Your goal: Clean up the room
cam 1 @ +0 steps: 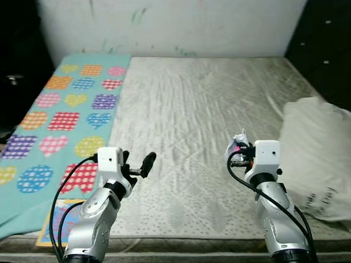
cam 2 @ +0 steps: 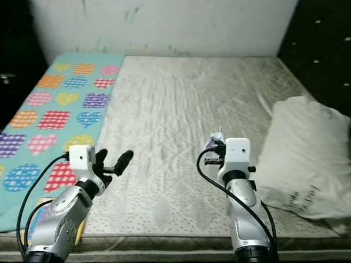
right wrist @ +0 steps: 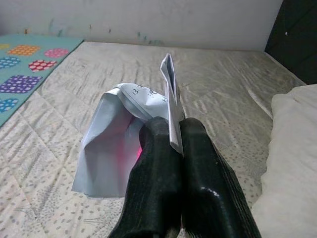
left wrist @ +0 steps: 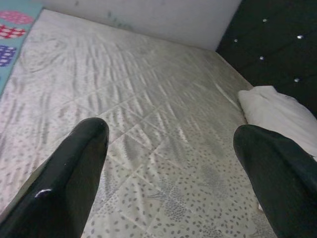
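Observation:
A crumpled white paper wrapper (right wrist: 124,144) with a pink tint inside is pinched between the two black fingers of my right gripper (right wrist: 171,134), which is shut on it. In the head views that gripper (cam 1: 236,147) hovers above the bare quilted mattress (cam 1: 194,109), right of centre, with the wrapper (cam 1: 241,138) sticking up from it. My left gripper (cam 1: 139,165) is held over the mattress's near left part, its fingers (left wrist: 74,173) spread wide open with nothing between them.
A white pillow (cam 1: 321,157) lies at the mattress's right edge, close to my right arm. A turquoise blanket with coloured hearts (cam 1: 64,120) covers the left side. A flat colourful item (cam 1: 56,222) lies at the near left edge. A dark padded wall (cam 1: 339,46) stands at the right.

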Tool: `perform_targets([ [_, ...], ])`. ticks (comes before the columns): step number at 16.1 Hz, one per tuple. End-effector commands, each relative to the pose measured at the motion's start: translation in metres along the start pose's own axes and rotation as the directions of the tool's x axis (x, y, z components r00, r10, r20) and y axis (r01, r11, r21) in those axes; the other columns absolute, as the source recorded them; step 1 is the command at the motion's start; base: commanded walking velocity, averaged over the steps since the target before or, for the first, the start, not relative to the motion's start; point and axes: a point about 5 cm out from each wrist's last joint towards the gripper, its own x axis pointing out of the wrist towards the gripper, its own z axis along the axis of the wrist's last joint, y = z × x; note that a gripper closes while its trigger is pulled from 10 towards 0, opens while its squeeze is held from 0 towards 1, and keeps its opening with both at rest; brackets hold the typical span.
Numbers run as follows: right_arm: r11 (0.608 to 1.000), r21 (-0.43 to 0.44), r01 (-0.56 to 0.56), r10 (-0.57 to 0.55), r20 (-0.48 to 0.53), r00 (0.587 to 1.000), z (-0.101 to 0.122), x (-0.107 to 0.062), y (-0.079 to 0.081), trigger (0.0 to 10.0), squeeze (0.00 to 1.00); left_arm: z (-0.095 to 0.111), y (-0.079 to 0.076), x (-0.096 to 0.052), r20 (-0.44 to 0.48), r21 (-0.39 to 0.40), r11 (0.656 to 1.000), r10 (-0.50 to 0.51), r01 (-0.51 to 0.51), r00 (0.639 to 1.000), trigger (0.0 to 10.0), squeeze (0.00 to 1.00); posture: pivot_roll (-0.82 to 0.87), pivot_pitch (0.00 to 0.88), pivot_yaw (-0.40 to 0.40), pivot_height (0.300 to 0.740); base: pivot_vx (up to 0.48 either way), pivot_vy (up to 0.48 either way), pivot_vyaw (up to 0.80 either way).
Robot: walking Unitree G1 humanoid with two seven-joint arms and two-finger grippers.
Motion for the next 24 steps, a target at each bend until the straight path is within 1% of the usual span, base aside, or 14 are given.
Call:
perform_targets([
  [1, 1.000, 0.005, -0.024, 0.024, 0.010, 1.000, 0.0020, 0.0012, 0.0074, 10.0, 0.00, 0.0017, 0.0086, -0.0029, -0.002, 0.007, 1.000, 0.028, -0.028, 1.000, 10.0, 0.00, -0.14, 0.000, 0.023, 0.740, 0.000, 0.000, 0.00],
  [11, 1.000, -0.004, -0.029, 0.029, 0.005, 1.000, 0.0005, 0.0023, 0.0063, 10.0, 0.00, 0.0009, 0.0069, -0.0006, -0.002, 0.004, 1.000, 0.022, -0.022, 1.000, 10.0, 0.00, -0.14, 0.000, 0.019, 0.740, 0.000, 0.466, 0.00],
  [13, 0.999, -0.007, -0.031, 0.031, 0.004, 1.000, 0.0001, 0.0024, 0.0062, 10.0, 0.00, 0.0017, 0.0061, -0.0012, 0.012, 0.001, 1.000, 0.014, -0.014, 1.000, 10.0, 0.00, -0.14, 0.000, 0.018, 0.740, 0.000, 0.000, 0.00],
  [14, 0.999, -0.008, -0.034, 0.034, 0.002, 0.999, -0.0002, 0.0025, 0.0064, 10.0, 0.00, 0.0024, 0.0034, -0.0018, 0.018, 0.000, 1.000, -0.016, 0.016, 1.000, 10.0, 0.00, -0.14, 0.000, 0.018, 0.740, 0.000, 0.000, 0.00],
  [15, 0.999, -0.010, -0.037, 0.037, 0.002, 0.999, -0.0003, 0.0027, 0.0070, 10.0, 0.00, 0.0033, 0.0018, -0.0021, 0.031, -0.018, 0.999, -0.034, 0.035, 0.999, 10.0, 0.00, -0.14, 0.000, 0.018, 0.740, 0.240, 0.000, 0.00],
  [17, 0.999, -0.025, -0.048, 0.048, 0.008, 0.999, 0.0003, 0.0030, 0.0075, 10.0, 0.00, 0.0031, 0.0010, -0.0024, 0.030, -0.018, 0.999, -0.041, 0.041, 0.999, 10.0, 0.00, -0.14, 0.000, 0.017, 0.740, 0.377, 0.000, 0.00],
  [24, 0.998, -0.029, -0.056, 0.056, -0.001, 0.998, -0.0031, 0.0012, 0.0092, 10.0, 0.00, 0.0029, 0.0017, -0.0036, 0.026, -0.021, 0.999, -0.042, 0.043, 0.999, 10.0, 0.00, -0.14, 0.000, 0.016, 0.740, 0.480, 0.000, 0.00],
])
